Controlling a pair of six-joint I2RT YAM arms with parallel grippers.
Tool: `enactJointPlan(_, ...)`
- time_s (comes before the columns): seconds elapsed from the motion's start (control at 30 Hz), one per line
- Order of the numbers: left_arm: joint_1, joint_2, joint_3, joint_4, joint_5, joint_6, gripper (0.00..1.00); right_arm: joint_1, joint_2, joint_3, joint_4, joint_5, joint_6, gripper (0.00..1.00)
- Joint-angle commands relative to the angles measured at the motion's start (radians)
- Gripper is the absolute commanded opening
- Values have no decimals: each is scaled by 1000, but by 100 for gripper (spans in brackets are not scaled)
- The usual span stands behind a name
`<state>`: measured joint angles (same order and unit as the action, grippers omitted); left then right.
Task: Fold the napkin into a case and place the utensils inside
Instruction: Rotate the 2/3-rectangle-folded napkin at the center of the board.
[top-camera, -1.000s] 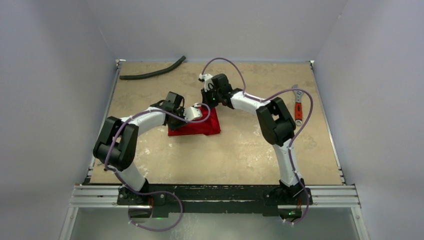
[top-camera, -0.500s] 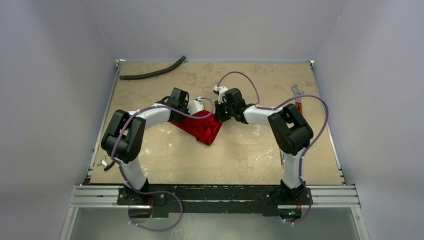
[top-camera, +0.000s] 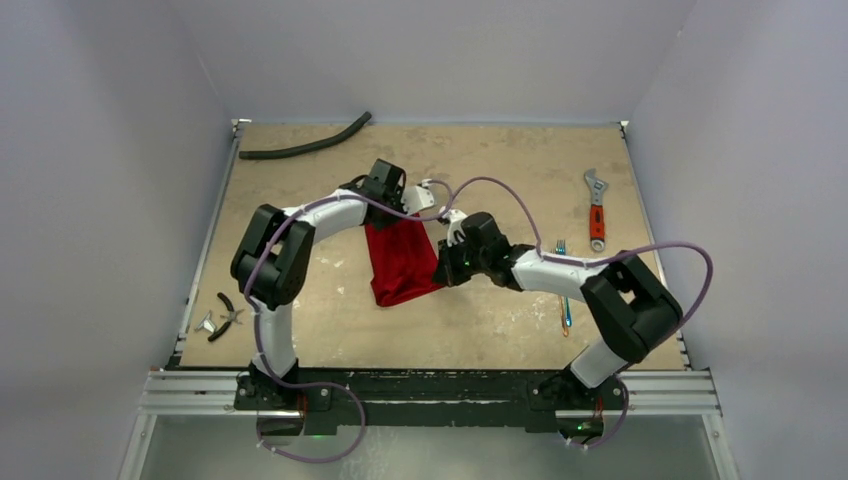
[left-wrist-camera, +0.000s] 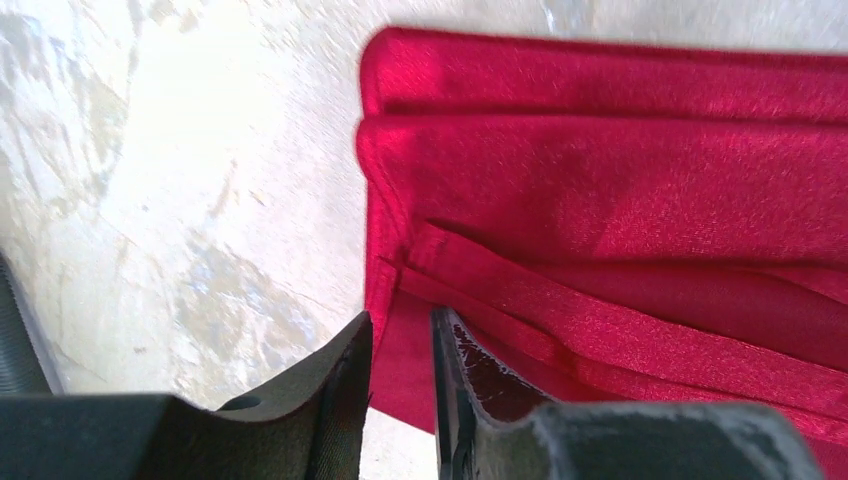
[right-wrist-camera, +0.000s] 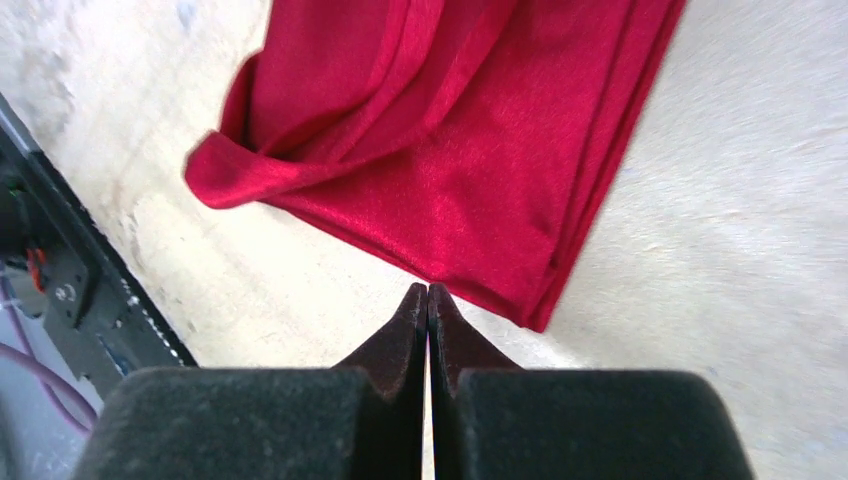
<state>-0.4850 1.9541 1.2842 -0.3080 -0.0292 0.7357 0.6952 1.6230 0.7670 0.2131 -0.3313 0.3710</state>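
Bright red square cloth napkin (top-camera: 402, 262): matt, finely woven, with stitched hems. The mottled beige table (top-camera: 480, 330) looks matt and stone-like. The right gripper (right-wrist-camera: 428, 292) is matt, finely grained black; the left gripper (left-wrist-camera: 400, 335) has a glossier inner face. The slim metal utensils (top-camera: 566, 310) carry a bluish sheen. The orange-handled wrench (top-camera: 596, 208) is bare steel, and the curved black hose (top-camera: 305, 143) is dull and rubbery.

Black hose (top-camera: 303, 147), orange-handled wrench (top-camera: 596, 210), pliers (top-camera: 229, 315)
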Motion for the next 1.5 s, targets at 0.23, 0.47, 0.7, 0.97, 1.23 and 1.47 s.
enactJointPlan(0.23, 43, -189, 189, -195, 117, -270, 39, -112, -84, 120, 45, -57, 16, 2)
enactJointPlan(0.47, 34, -368, 39, -331, 281, -373, 43, -115, 201, 420, 46, -97, -67, 0)
enactJointPlan(0.7, -112, -382, -135, -293, 286, -410, 44, -115, 435, 646, 32, -128, -81, 0)
enactJointPlan(0.97, -240, -245, -109, -270, 236, -428, 45, -130, 529, 650, 45, -100, -43, 0)
enactJointPlan(1.23, -295, -196, -142, -241, 115, -335, 25, -190, 476, 523, 100, -79, -5, 0)
enactJointPlan(1.47, -356, -253, -310, -177, -31, -132, 17, -210, 363, 350, 134, 14, 48, 0)
